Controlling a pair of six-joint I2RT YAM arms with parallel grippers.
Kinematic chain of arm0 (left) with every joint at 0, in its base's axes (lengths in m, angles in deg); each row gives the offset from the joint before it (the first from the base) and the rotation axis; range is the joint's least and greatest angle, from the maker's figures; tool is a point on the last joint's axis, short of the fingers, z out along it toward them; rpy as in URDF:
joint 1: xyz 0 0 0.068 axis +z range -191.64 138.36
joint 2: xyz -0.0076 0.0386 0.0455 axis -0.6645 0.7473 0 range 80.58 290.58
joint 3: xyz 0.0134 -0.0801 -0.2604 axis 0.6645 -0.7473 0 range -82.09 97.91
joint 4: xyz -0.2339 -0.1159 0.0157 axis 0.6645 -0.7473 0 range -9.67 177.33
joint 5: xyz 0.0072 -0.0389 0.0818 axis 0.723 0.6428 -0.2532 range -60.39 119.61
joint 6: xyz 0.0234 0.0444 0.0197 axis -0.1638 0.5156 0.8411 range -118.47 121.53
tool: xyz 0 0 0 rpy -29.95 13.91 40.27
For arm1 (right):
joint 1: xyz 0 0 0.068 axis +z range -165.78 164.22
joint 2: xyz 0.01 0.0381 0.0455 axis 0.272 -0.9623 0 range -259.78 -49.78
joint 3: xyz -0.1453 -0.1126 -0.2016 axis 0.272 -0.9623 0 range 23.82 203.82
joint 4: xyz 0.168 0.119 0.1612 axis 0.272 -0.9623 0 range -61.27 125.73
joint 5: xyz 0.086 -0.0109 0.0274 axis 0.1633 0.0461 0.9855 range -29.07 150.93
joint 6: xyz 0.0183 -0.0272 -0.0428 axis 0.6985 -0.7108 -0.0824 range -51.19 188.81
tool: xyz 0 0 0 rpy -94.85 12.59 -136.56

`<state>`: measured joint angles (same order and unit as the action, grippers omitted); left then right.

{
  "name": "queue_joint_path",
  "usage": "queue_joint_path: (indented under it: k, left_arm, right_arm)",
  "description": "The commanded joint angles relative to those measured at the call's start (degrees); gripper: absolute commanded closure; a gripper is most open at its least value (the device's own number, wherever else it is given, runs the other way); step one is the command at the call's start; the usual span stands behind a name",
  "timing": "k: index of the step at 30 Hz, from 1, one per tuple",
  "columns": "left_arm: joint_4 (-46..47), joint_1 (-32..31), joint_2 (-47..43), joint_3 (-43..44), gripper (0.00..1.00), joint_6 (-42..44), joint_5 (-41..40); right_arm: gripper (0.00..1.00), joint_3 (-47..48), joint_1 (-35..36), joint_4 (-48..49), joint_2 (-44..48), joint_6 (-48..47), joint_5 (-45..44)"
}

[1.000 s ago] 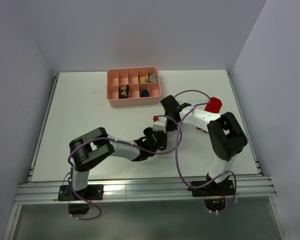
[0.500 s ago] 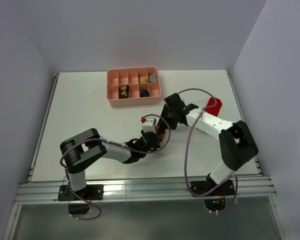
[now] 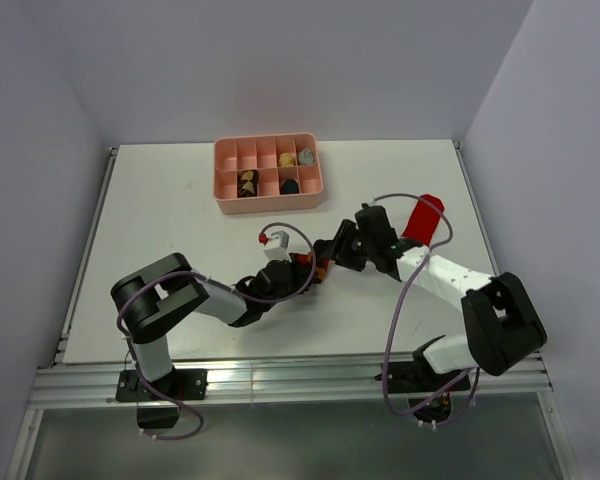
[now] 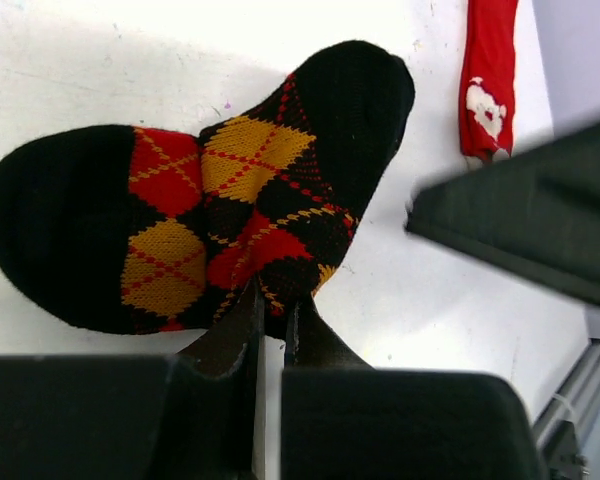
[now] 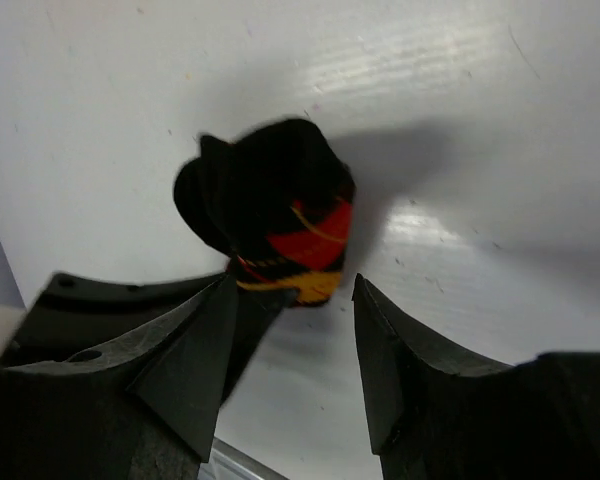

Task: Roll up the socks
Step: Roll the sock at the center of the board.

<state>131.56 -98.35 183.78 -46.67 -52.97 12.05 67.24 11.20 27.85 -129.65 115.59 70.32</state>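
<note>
Near mid-bench, slightly right of centre toward the near edge: black argyle knit sock bundle [image 4: 180, 230] with red and yellow-tan diamonds, flat on the white bench [image 3: 160, 220]. Can't tell if it's one sock or two laid together.

Left claw [image 4: 272, 302]: fingers pressed together, pinching the bundle's near hem about mid-length. From this claw the bundle lies straight ahead, with its long axis crosswise to the fingers. One rounded black end points left in the wrist view, the other up and right. Top view hides too much to fix that axis against the bench edges.

Right claw [image 5: 292, 290]: fingers spread, holding nothing. The bundle sits end-on just ahead of its mouth, with its lower edge level with the fingertips.

Judgement: both arms are close, coming in from opposite sides. Left is the anchor; right is placed to take the free end and turn it over toward the pinch.

Red fabric sock with a white printed figure lies well apart toward the bench's right edge, untouched.
</note>
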Motion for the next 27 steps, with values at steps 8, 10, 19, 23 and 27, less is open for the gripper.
queue_joint_path:
  k: [8, 10, 19, 23, 27]
  left_arm:
    - [1.47, 5.73, 2.89, -7.55, 0.99, -6.93, 8.59]
    - [2.17, 6.08, 3.24, -7.82, 0.99, -7.72, 9.03]
    - [5.25, 7.31, 3.5, -10.28, 0.99, -10.01, 10.27]
    - [6.13, 7.66, 3.94, -10.55, 0.99, -10.36, 10.7]
    - [6.84, 7.93, 4.38, -10.63, 0.99, -10.62, 11.23]
  right_arm:
    - [0.25, -15.02, -3.43, 24.3, 8.43, -2.49, 9.4]
    - [0.25, -15.38, -3.6, 28.16, 6.85, -1.79, 10.65]
    - [0.22, -15.82, -3.6, 39.86, -3.96, 0.94, 15.39]
    - [0.22, -17.14, -3.6, 44.52, -8.53, 1.38, 17.06]
    - [0.23, -16.97, -3.6, 49.35, -13.45, 2.69, 20.05]
